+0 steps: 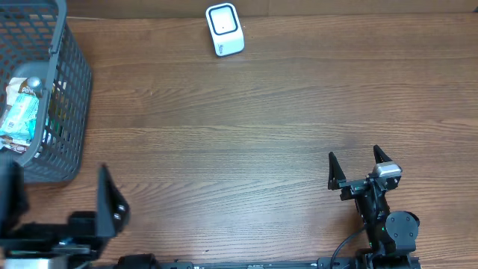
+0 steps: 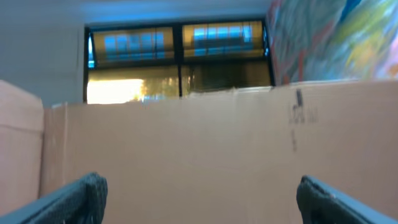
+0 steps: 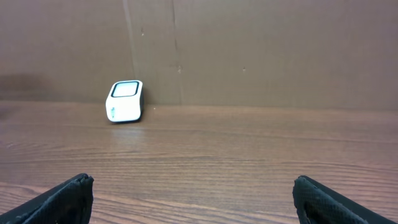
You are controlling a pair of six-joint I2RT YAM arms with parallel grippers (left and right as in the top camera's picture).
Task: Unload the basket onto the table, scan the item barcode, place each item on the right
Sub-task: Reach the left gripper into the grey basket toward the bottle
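Both my grippers are wide open, nothing held. Left gripper (image 2: 199, 186) sits high above the near-left corner of the table (image 1: 246, 127). Its camera is tilted up at a cardboard wall (image 2: 205, 143) and windows (image 2: 177, 43), blurry. Right gripper (image 3: 193, 186) is near the front edge on the right, low over the wood, facing the scanner (image 3: 125, 102). Scanner is white, at the far edge against the cardboard, well apart from both grippers. Item: a pale packet (image 1: 21, 112) lying in the basket, far left. Barcode too small to make out.
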